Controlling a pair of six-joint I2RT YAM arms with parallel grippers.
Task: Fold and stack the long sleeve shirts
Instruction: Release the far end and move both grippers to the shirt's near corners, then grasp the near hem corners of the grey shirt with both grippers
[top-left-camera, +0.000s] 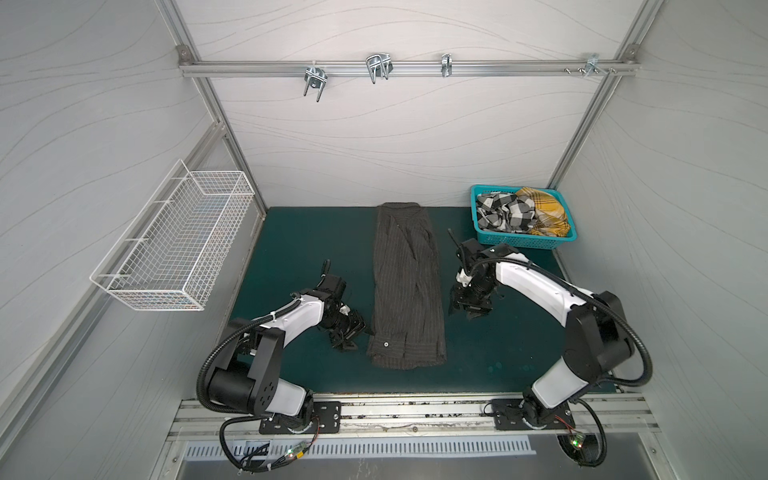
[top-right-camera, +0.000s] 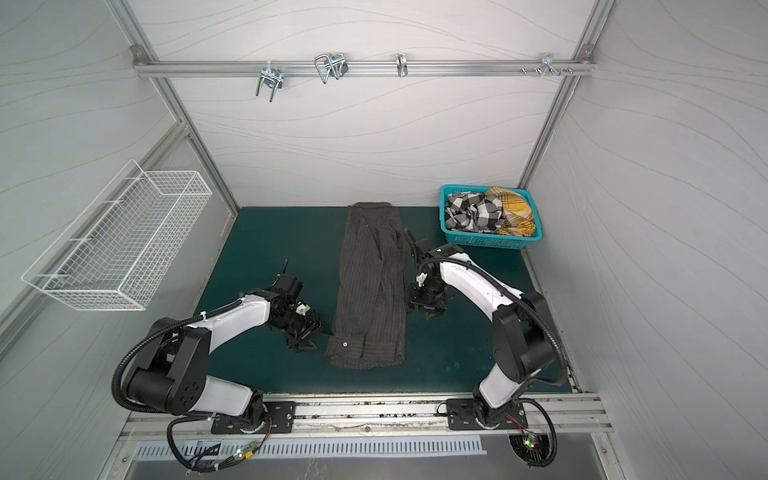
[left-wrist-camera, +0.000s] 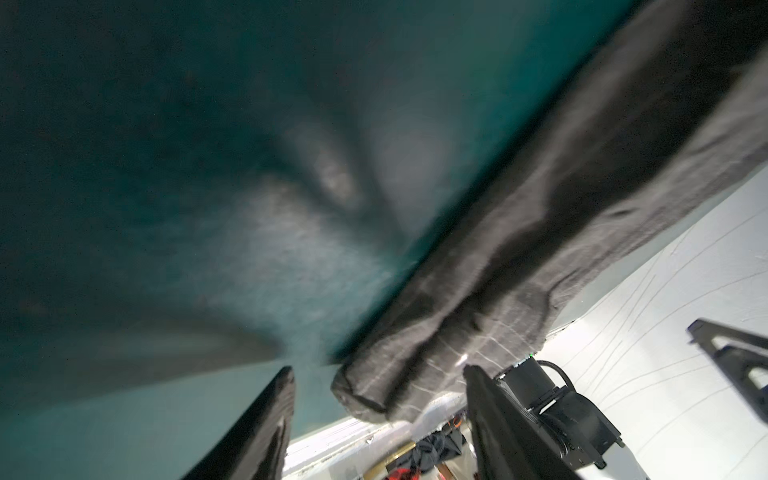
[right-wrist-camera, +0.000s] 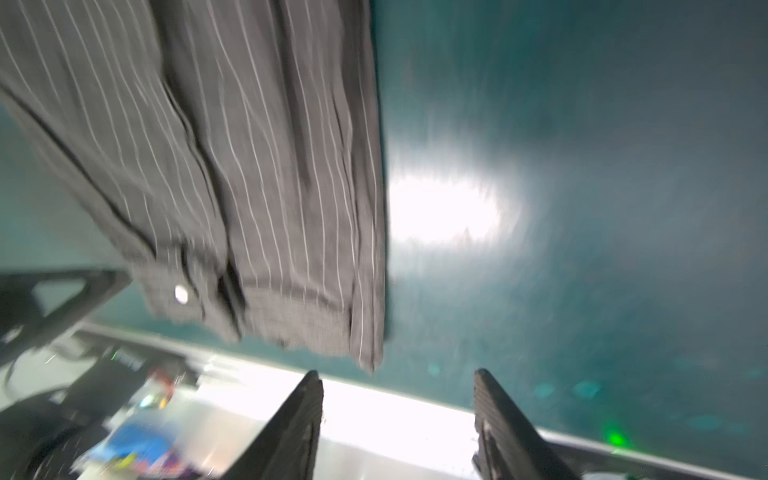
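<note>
A dark pinstriped long sleeve shirt (top-left-camera: 405, 286) (top-right-camera: 372, 286) lies folded into a long narrow strip down the middle of the green mat, with a white button near its front end. My left gripper (top-left-camera: 357, 340) (top-right-camera: 320, 338) sits low beside the strip's front left corner. The left wrist view shows this gripper (left-wrist-camera: 379, 370) open, the shirt (left-wrist-camera: 561, 208) corner just beyond its fingertips. My right gripper (top-left-camera: 463, 311) (top-right-camera: 424, 309) hovers just right of the strip's middle. It is open and empty (right-wrist-camera: 397, 374), apart from the shirt (right-wrist-camera: 249, 187). A checked shirt (top-left-camera: 505, 212) (top-right-camera: 473, 212) and a yellow plaid shirt (top-left-camera: 544, 210) (top-right-camera: 513, 208) lie crumpled in a basket.
The turquoise plastic basket (top-left-camera: 523, 243) (top-right-camera: 482, 241) stands at the mat's back right corner. A white wire basket (top-left-camera: 174, 245) hangs on the left wall. Metal hooks (top-left-camera: 378, 68) sit on a rail high on the back wall. Green mat (top-left-camera: 299, 249) shows left of the shirt.
</note>
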